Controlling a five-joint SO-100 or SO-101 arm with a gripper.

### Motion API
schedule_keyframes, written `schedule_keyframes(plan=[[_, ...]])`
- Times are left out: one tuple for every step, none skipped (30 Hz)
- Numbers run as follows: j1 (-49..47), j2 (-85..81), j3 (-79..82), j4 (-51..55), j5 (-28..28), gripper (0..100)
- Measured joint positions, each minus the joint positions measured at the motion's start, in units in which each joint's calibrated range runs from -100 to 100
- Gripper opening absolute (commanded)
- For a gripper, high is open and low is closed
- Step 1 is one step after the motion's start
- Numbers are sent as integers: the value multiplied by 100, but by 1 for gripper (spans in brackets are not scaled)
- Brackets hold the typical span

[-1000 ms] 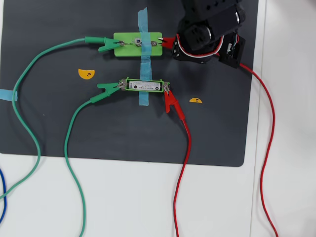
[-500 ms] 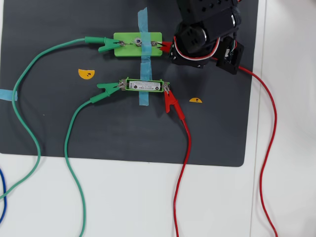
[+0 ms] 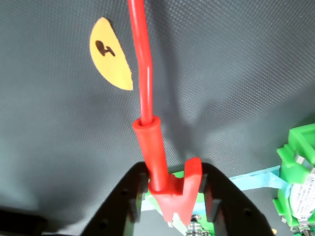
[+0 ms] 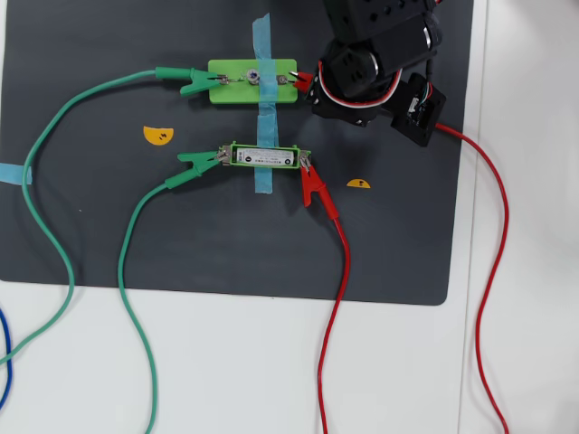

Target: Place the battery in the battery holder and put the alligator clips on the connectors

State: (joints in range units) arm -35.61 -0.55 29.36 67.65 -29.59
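Observation:
In the wrist view my gripper [image 3: 173, 199] is shut on a red alligator clip [image 3: 165, 172], whose red wire [image 3: 142, 54] runs up the frame. The clip's metal teeth are at the right-end connector [image 3: 196, 227] of the wide green block [image 3: 178, 174]. In the overhead view the gripper [image 4: 309, 83] holds this clip [image 4: 301, 81] at the block [image 4: 251, 80]. A green clip [image 4: 192, 81] sits on the block's left end. The battery [image 4: 262, 156] lies in the battery holder [image 4: 264, 146], with a green clip [image 4: 199, 162] at its left tab and a second red clip [image 4: 313, 187] at its right tab. The holder also shows in the wrist view [image 3: 295, 162].
Blue tape [image 4: 263, 113] fixes the block and the holder to the dark mat [image 4: 109, 226]. Orange half-disc stickers lie on the mat [image 4: 157, 135], [image 4: 358, 183]; one shows in the wrist view [image 3: 110, 54]. Green [image 4: 136, 298] and red [image 4: 336, 307] wires trail onto the white table [image 4: 525, 271].

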Motion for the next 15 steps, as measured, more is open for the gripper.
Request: schedule_keyframes(plan=[[0,0,0,0,0,1],[0,0,0,0,0,1],[0,0,0,0,0,1],[0,0,0,0,0,1],[0,0,0,0,0,1],[0,0,0,0,0,1],[0,0,0,0,0,1],[0,0,0,0,0,1],[0,0,0,0,0,1],[0,0,0,0,0,1],[0,0,0,0,0,1],[0,0,0,0,0,1],[0,0,0,0,0,1],[0,8,0,0,0,1],[0,17,0,0,0,1]])
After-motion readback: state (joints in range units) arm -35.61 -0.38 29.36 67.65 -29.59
